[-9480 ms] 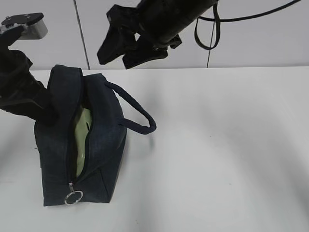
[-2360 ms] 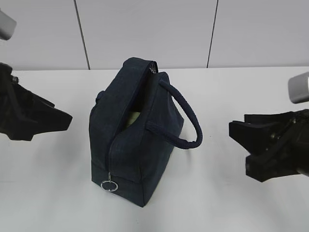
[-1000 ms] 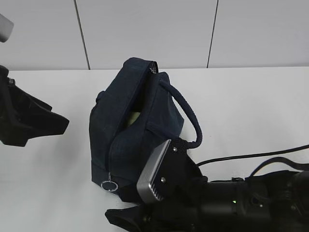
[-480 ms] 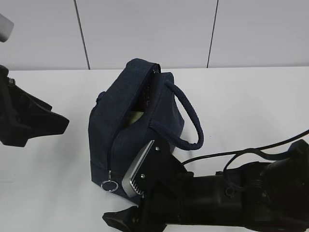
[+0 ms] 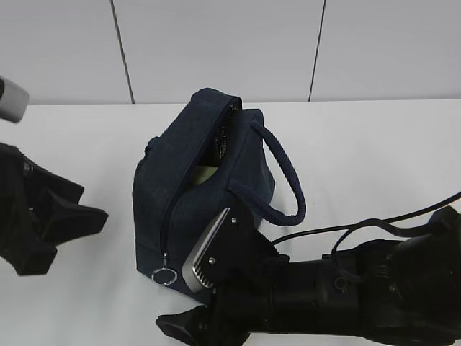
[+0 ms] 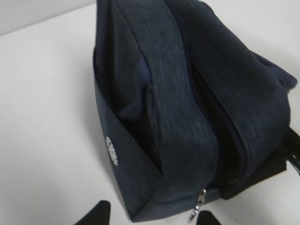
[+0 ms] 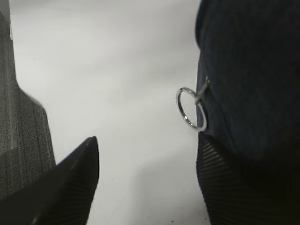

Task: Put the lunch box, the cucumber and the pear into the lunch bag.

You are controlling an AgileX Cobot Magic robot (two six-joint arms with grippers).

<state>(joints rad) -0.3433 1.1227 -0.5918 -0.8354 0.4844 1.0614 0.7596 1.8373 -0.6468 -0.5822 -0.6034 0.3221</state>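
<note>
Navy fabric lunch bag [image 5: 202, 194] stands upright on the white table [image 5: 374, 158], left of centre. Zipper mostly open along the top ridge; a sliver of pale yellow-green [image 5: 204, 173] shows in the gap, too little to name. Rope-like handle [image 5: 284, 180] loops out to the bag's right. Metal ring pull [image 5: 164, 276] hangs at the low front end of the zipper.

Right arm lies low across the front of the table, reaching in from the right, its wrist block against the bag's front lower corner. Right gripper [image 7: 147, 180] fingers spread wide, holding nothing; in the right wrist view the ring pull [image 7: 191, 108] sits just above the right-hand finger, apart from it.

Left gripper [image 5: 68, 220] waits left of the bag, well apart from it, angled toward it. Left wrist view shows only two finger tips at the bottom edge, set apart, empty.

Small white print [image 6: 111, 151] on the bag's side panel, too blurred to read.
</note>
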